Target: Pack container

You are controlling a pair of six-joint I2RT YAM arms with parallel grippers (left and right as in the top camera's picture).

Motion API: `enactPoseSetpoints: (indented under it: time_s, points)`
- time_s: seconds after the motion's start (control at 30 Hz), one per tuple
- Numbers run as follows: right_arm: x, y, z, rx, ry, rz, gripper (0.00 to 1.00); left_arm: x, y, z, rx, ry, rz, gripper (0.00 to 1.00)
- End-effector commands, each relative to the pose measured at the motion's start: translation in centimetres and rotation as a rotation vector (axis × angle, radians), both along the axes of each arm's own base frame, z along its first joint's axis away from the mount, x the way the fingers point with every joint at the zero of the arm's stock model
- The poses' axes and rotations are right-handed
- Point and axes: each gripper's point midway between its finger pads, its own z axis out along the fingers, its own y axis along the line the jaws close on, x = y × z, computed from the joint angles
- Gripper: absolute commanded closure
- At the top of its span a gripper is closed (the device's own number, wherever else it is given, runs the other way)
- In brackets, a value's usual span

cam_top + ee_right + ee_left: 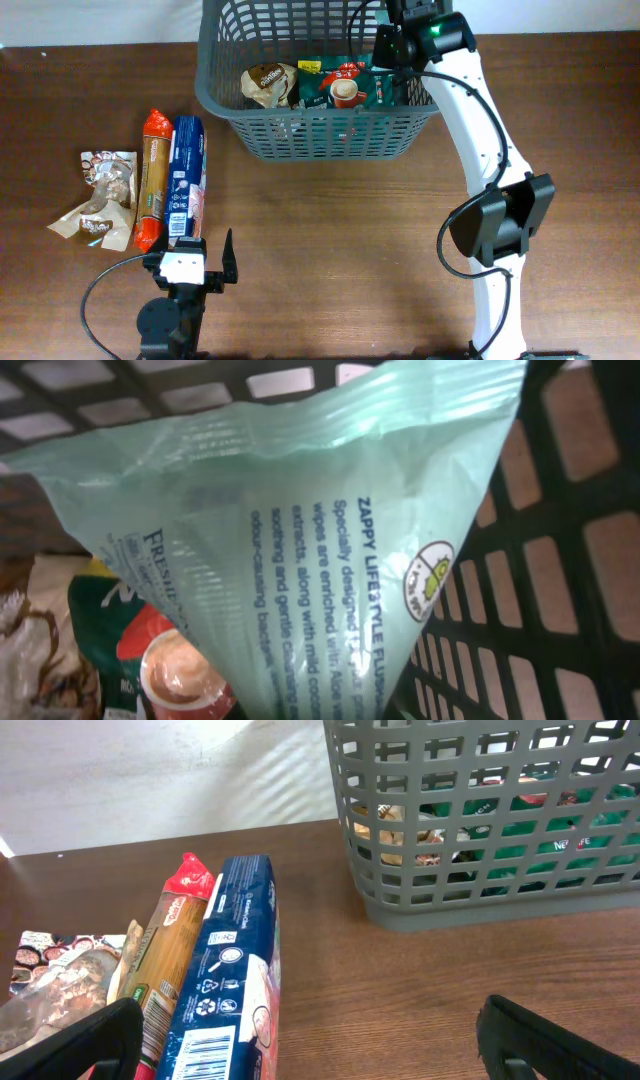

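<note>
Table [350, 250]: dark wood, fills overhead view. Basket [320, 135]: top centre of overhead, grey lattice, on the table; green coffee pkt [345, 90] and brown pkt [270, 85] lie inside. R gripper [395, 60] sits over basket's right end, holding a pale green wipes pack [300, 550] inside the lattice walls; fingers themselves not visible in wrist cam. L gripper [310, 1050]: bottom left of overhead, jaws spread wide, nothing between. Just above it, blue pkt [188, 180] touches orange pkt [152, 180]; brown pkts [100, 195] further left.
</note>
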Motion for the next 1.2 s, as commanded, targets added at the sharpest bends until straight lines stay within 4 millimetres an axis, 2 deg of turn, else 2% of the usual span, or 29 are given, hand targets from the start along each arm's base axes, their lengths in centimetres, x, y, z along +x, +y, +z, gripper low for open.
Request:
enactPoseSetpoints:
  time_s: [0.0,0.07,0.23,0.3,0.4,0.5,0.53,0.6,0.63,0.77,0.9,1.0,1.07,1.1,1.17]
  points:
    - [-0.1,-0.9,0.4,-0.017,-0.007,-0.053,0.78,0.0,0.1,-0.1,-0.001,-0.001,0.005,0.01]
    - [-0.4,-1.2,0.2,-0.020,0.004,-0.079,0.69,0.0,0.1,-0.1,-0.001,-0.001,0.005,0.01]
    - [-0.2,-1.2,0.4,-0.017,-0.006,-0.080,0.56,0.0,0.1,-0.1,-0.001,-0.001,0.005,0.01]
    - [0.1,-1.1,1.0,-0.032,-0.026,-0.050,0.52,0.0,0.1,-0.1,-0.001,-0.001,0.005,0.01]
    - [0.5,-0.9,3.1,-0.070,-0.075,0.023,0.46,0.0,0.1,-0.1,-0.001,-0.001,0.005,0.01]
    - [0.4,-0.5,6.3,-0.078,-0.140,0.083,0.46,0.0,0.1,-0.1,-0.001,-0.001,0.005,0.01]
    - [-0.2,-0.5,9.2,-0.066,-0.190,0.102,0.45,0.0,0.1,-0.1,-0.001,-0.001,0.005,0.01]
    - [-1.3,-0.7,12.6,-0.049,-0.243,0.102,0.44,0.0,0.1,-0.1,-0.001,-0.001,0.005,0.01]
    - [-2.2,-1.0,14.7,-0.042,-0.278,0.101,0.44,0.0,0.1,-0.1,-0.001,-0.001,0.005,0.01]
    - [-5.7,-2.2,21.2,-0.056,-0.391,0.121,0.39,0.0,0.1,-0.1,-0.001,-0.001,0.005,0.01]
    - [-9.1,-4.9,26.3,-0.053,-0.489,0.071,0.39,0.0,0.1,-0.1,-0.001,-0.001,0.005,0.01]
    - [-11.5,-8.8,29.3,-0.050,-0.545,-0.012,0.39,0.0,0.1,-0.1,-0.001,-0.001,0.005,0.01]
    - [-13.3,-12.8,30.9,-0.043,-0.576,-0.116,0.39,0.0,0.1,-0.1,-0.001,-0.001,0.005,0.01]
    - [-13.9,-14.3,31.2,-0.045,-0.582,-0.157,0.39,0.0,0.1,-0.1,-0.001,-0.001,0.005,0.01]
    - [-15.6,-18.8,31.5,-0.054,-0.579,-0.277,0.37,0.0,0.1,-0.1,-0.001,-0.001,0.005,0.01]
